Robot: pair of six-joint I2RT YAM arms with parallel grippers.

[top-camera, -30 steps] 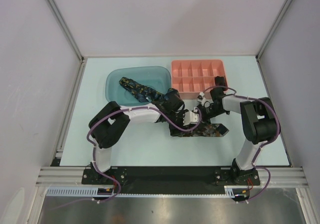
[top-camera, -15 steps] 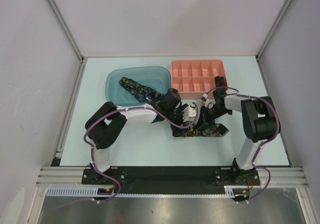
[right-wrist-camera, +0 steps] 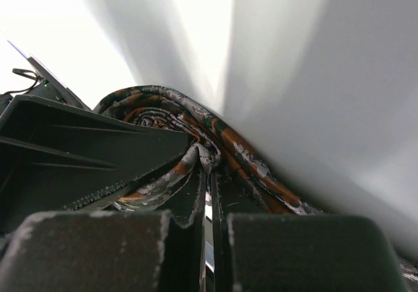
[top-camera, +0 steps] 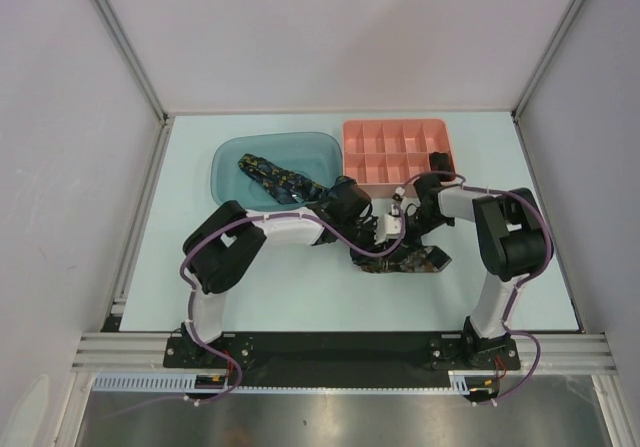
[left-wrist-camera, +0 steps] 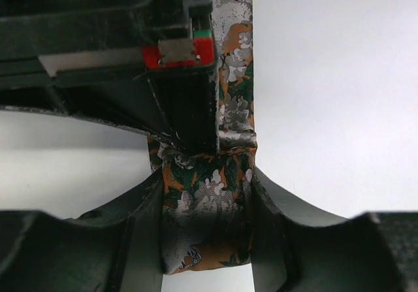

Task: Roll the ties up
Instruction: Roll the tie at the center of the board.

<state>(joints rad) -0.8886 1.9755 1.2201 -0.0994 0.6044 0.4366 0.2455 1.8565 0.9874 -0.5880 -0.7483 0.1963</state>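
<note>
The orange-brown-white flecked tie (top-camera: 408,261) lies partly rolled on the table between both arms. In the left wrist view this tie (left-wrist-camera: 208,194) sits clamped between my left gripper (left-wrist-camera: 206,230) fingers. My left gripper (top-camera: 381,230) meets my right gripper (top-camera: 404,219) over the tie. In the right wrist view my right gripper (right-wrist-camera: 210,174) is almost fully closed, pinching a fold of the coiled tie (right-wrist-camera: 196,142) at its tips. The navy speckled tie (top-camera: 277,177) lies unrolled in the teal bin, one end over the rim.
A teal bin (top-camera: 224,183) stands at the back left. A pink compartment tray (top-camera: 398,125) stands at the back right, just behind my right arm. Grey walls enclose the table on three sides.
My right gripper has stayed close against my left gripper. The tie's free end on the right has been drawn in and looks shorter.
</note>
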